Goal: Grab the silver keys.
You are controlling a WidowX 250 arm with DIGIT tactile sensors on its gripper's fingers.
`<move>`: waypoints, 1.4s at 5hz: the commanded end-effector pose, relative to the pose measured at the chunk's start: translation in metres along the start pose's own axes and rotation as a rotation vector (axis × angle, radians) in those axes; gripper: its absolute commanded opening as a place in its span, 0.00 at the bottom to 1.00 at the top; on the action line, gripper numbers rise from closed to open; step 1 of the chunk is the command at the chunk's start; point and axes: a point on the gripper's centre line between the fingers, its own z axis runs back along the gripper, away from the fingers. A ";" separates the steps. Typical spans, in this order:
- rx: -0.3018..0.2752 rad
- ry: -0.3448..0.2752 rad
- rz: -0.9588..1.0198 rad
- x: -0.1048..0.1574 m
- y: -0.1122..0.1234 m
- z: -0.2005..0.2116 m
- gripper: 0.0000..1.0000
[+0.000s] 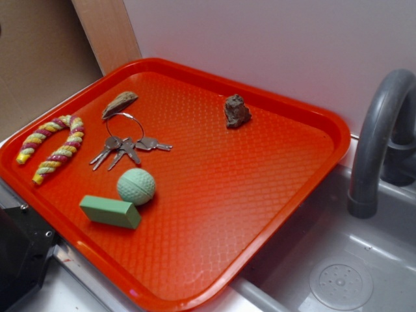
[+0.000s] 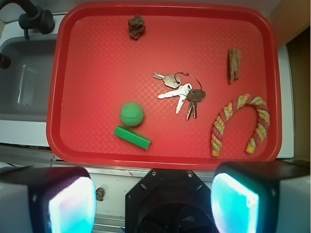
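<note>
The silver keys (image 1: 127, 149) lie on the red tray (image 1: 247, 214), left of its middle, fanned out on a thin wire ring. In the wrist view the keys (image 2: 181, 92) lie near the tray's middle and a loose piece of wood lies to their upper right. My gripper (image 2: 153, 204) is open and empty, its two fingers (image 2: 70, 206) wide apart. It hangs high above the tray's near edge, well short of the keys. The gripper does not show in the exterior view.
A lumpy brown rock (image 1: 236, 111) sits at the tray's far side. A green ball (image 1: 136, 186) and a green block (image 1: 110, 212) lie just in front of the keys. A striped rope horseshoe (image 1: 53, 147) lies at the left. A grey sink (image 1: 338, 273) with faucet (image 1: 380, 130) is right.
</note>
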 end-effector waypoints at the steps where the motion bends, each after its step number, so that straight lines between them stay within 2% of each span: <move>1: 0.000 0.000 0.000 0.000 0.000 0.000 1.00; 2: -0.028 0.001 -0.173 0.046 0.037 -0.009 1.00; 3: -0.083 0.016 -0.417 0.083 0.068 -0.029 1.00; 4: -0.081 0.115 -0.665 0.096 0.084 -0.077 1.00; 5: 0.010 0.187 -0.902 0.100 0.059 -0.127 1.00; 6: -0.061 0.177 -0.978 0.097 0.042 -0.170 1.00; 7: -0.047 0.165 -0.968 0.108 0.029 -0.202 1.00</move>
